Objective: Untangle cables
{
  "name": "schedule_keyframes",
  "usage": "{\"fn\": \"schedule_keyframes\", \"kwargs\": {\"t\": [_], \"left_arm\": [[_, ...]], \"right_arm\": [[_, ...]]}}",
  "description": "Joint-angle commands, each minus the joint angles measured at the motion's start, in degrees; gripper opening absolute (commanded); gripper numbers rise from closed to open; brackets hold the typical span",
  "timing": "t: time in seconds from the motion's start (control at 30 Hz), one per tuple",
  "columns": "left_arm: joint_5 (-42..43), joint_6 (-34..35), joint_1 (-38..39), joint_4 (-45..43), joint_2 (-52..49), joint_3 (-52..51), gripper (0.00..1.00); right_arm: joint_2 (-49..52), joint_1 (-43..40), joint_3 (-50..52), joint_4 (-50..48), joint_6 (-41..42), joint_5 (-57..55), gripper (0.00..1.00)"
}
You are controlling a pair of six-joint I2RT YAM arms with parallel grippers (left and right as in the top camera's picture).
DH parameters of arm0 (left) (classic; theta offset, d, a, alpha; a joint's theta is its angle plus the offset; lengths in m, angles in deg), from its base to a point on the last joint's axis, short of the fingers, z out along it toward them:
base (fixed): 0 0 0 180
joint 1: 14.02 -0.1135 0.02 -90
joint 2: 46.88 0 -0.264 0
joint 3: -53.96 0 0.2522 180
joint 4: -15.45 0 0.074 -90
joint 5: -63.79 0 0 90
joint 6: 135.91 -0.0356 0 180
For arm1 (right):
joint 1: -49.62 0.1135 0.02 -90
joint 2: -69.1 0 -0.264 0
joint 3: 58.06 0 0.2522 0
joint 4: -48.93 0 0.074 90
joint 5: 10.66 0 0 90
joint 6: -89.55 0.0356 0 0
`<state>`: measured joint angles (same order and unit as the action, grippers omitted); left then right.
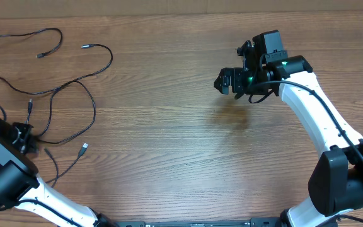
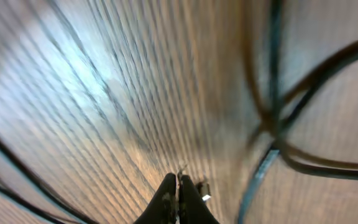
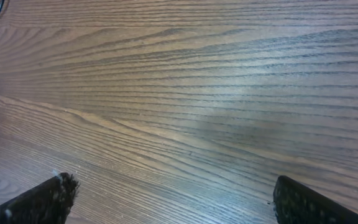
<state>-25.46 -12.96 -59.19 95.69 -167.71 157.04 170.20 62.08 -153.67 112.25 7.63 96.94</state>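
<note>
The right arm [image 1: 307, 110], at the right of the overhead frame, is made of white links and black joints. A black wire [image 1: 330, 108] is run along it, and a green light [image 1: 251, 78] is lit at its wrist. The left arm [image 1: 46, 200], lower left, is coloured alike. The fingers [image 3: 45, 200] are black.

text: none legible | labels: none | numbers: 0
</note>
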Motion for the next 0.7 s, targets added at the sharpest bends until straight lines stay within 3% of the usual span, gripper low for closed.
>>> {"fn": "schedule_keyframes", "kwargs": {"t": [0.0, 0.2, 0.37, 0.67], "left_arm": [[2.4, 0.4, 0.4, 0.1, 6.1, 4.2, 0.04], [11.4, -3.1, 5.6, -5.8, 12.0, 4.4, 0.04], [3.2, -3.2, 13.8, -7.1, 9.5, 2.9, 0.04], [3.7, -4.5, 24.4, -17.5, 0.9, 2.3, 0.05]], "right_arm": [[-1.2, -0.1, -0.7, -0.1, -0.2, -0.2, 1.00], [-1.2, -0.1, -0.7, -0.1, -0.2, -0.2, 1.00], [-1.2, -0.1, -0.7, -0.1, -0.2, -0.2, 1.00], [-1.2, -0.1, -0.7, -0.1, -0.2, -0.2, 1.00]]}}
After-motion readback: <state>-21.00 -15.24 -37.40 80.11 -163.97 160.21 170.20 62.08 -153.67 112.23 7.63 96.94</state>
